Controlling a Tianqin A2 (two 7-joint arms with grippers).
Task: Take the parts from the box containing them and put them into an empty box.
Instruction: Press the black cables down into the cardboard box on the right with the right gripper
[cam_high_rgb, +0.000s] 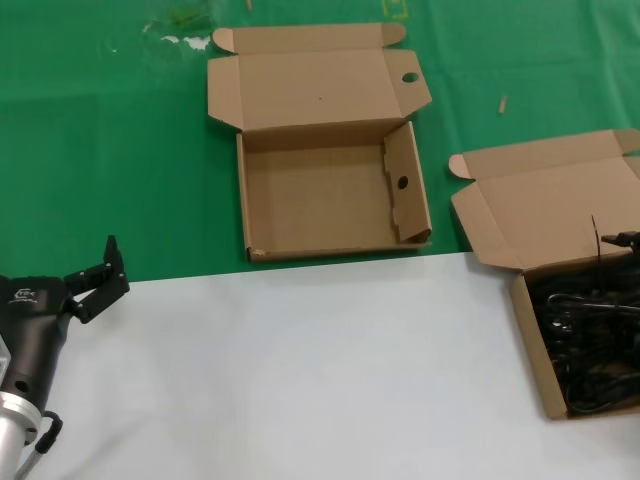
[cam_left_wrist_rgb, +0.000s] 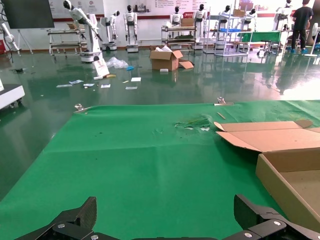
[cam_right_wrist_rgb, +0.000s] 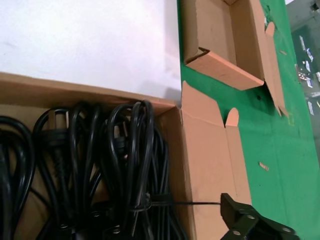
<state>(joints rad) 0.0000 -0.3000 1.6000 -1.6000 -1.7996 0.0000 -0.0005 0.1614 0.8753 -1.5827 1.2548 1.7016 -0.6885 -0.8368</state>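
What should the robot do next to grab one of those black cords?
Probably lower the right pincer onto the nearest cord bundle and close on it. It hangs above the box of cords, holding nothing, and the other box has nothing in it. The left pincer waits far off, open.
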